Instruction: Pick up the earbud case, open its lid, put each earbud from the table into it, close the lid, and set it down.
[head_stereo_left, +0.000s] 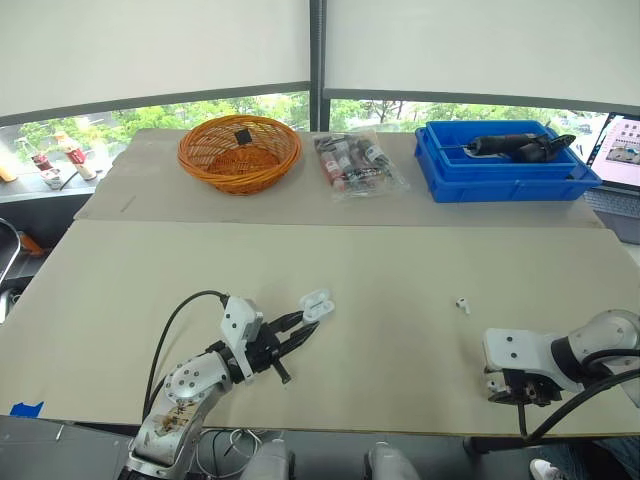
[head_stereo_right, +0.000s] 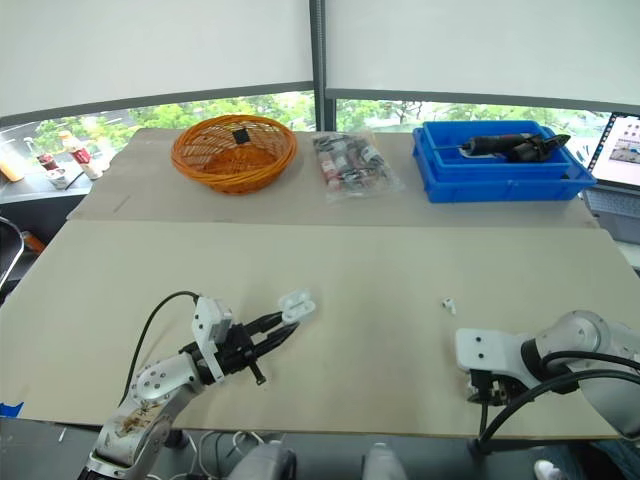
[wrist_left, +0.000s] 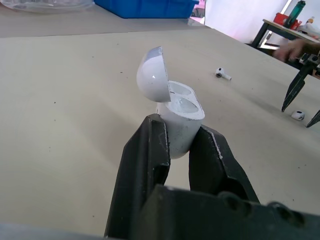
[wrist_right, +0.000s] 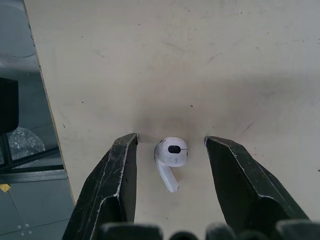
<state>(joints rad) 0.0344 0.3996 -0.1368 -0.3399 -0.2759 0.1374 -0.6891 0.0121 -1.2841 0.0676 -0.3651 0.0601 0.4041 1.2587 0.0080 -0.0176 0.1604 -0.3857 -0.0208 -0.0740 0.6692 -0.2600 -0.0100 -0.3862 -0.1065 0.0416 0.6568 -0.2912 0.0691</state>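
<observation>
Along the back of the worktop (head_stereo_left: 380, 270), from left to right, sit one orange wicker basket (head_stereo_left: 240, 152), one clear bag (head_stereo_left: 355, 162) of small packed items and one blue tray (head_stereo_left: 450, 180) with a dark tool (head_stereo_left: 515, 147) lying in it. All three are well apart from the things at the front. At the front left, the left pincer (wrist_left: 180, 137) is clenched on the body of the single white earbud case (wrist_left: 175, 112). The case's lid is swung open and its two wells look empty. To the right of the case, one earbud (head_stereo_left: 462, 305) lies loose on bare worktop between the two arms, with nothing touching it. Near the front right edge the right pincer (wrist_right: 171, 142) is partly open. Its fingers (wrist_right: 117, 165) stand on either side of a second earbud (wrist_right: 172, 150) without touching it.
</observation>
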